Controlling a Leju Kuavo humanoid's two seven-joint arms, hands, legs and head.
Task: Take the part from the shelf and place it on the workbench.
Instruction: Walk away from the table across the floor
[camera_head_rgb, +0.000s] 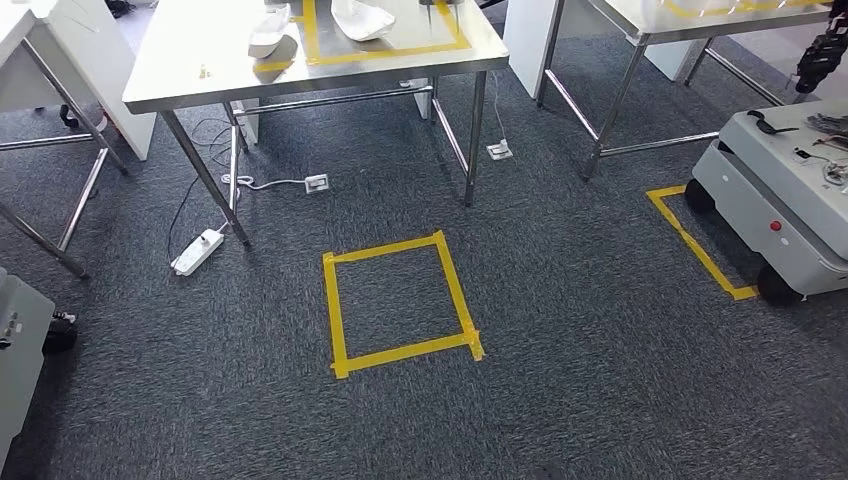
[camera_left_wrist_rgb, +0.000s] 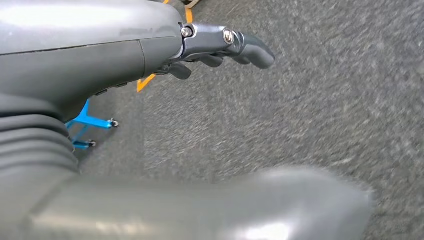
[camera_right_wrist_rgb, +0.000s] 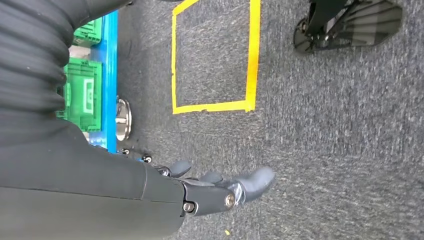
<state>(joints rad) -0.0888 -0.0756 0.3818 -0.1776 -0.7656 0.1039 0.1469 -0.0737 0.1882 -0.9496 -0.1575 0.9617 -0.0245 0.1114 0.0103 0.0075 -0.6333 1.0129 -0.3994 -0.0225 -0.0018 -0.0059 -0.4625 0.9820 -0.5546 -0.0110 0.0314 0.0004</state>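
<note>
Left hand hangs over grey carpet, fingers loosely apart, holding nothing. Right hand likewise hangs empty, fingers spread, near a yellow tape square. Ahead, a steel workbench carries white parts inside yellow tape.

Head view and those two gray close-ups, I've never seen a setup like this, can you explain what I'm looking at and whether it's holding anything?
This is a walking humanoid robot with two arms. The wide picture comes from its head, looking down at gray carpet with a yellow tape square and a steel workbench carrying white parts. A white wheeled cart stands at the right. The other two pictures come from cameras at its wrists, looking past its hanging hands toward the floor. The left hand and right hand both hold nothing, fingers loosely extended.
</note>
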